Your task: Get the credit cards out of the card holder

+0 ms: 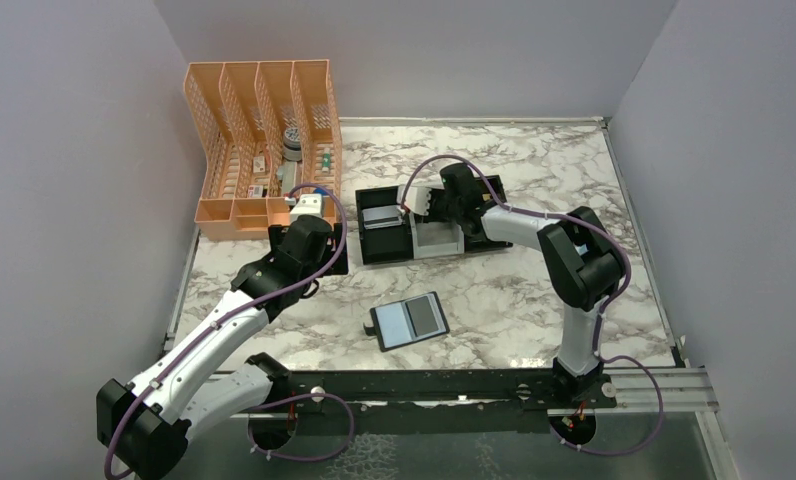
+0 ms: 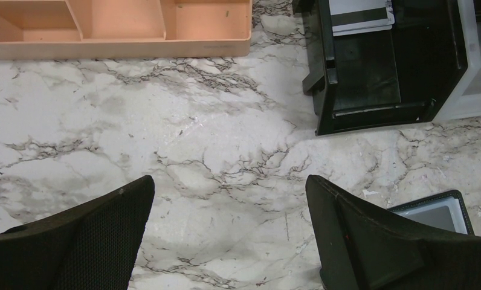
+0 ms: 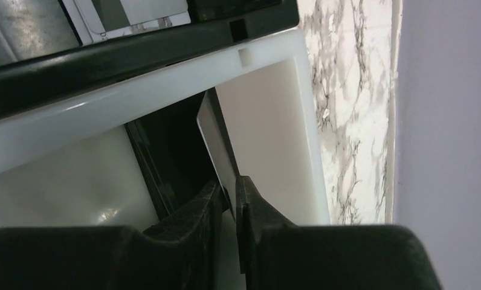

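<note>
The card holder [image 1: 410, 321] lies open on the marble near the front, blue-grey on its left half and dark grey on its right; one corner [image 2: 434, 211] peeks out behind my left fingers. A pale credit card [image 3: 217, 148] stands edge-on between the fingertips of my right gripper [image 3: 228, 184], which is opening low over the white tray [image 3: 268, 121]. In the top view the right gripper [image 1: 436, 205] hangs over that tray [image 1: 439, 240]. Another light card [image 1: 379, 214] [image 2: 359, 15] lies in the black tray [image 1: 384, 240]. My left gripper [image 2: 229, 187] [image 1: 314, 250] hangs wide open over bare marble, holding nothing.
An orange mesh organiser [image 1: 259, 140] [image 2: 117, 30] with small items stands at the back left. A second black tray [image 1: 489, 215] sits right of the white one. Grey walls close in the table on three sides.
</note>
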`<state>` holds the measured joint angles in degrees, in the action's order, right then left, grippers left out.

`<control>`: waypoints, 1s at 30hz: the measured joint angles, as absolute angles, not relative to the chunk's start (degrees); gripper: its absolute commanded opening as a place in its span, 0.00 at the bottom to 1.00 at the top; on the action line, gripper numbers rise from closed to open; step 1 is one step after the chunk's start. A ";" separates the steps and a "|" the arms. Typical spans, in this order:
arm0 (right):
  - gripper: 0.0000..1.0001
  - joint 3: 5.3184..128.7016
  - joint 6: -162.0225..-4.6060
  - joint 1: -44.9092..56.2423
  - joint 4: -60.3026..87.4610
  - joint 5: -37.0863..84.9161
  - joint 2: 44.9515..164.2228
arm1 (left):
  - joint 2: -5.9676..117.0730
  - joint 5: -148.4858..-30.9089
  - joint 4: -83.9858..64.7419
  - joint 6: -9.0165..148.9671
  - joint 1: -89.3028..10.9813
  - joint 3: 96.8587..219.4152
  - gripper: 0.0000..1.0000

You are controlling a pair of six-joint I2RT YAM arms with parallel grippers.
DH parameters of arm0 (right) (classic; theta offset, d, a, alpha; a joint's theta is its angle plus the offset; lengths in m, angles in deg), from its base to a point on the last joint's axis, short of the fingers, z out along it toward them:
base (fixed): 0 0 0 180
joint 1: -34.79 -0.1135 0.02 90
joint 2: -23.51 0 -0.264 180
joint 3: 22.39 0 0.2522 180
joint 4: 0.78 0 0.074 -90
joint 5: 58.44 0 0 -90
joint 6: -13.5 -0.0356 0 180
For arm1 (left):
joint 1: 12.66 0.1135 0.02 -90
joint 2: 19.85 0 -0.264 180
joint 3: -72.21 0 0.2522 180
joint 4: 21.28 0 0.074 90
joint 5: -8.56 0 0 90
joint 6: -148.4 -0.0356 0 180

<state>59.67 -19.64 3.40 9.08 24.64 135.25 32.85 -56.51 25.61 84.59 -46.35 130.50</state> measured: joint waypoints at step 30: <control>0.25 54.90 -27.99 3.37 9.98 22.04 128.76 | 33.77 -62.93 25.17 84.68 -46.09 130.50 0.99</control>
<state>54.90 -27.99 3.37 9.98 22.04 128.76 33.77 -62.93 25.17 84.68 -46.09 130.50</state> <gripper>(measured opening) 0.247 0.992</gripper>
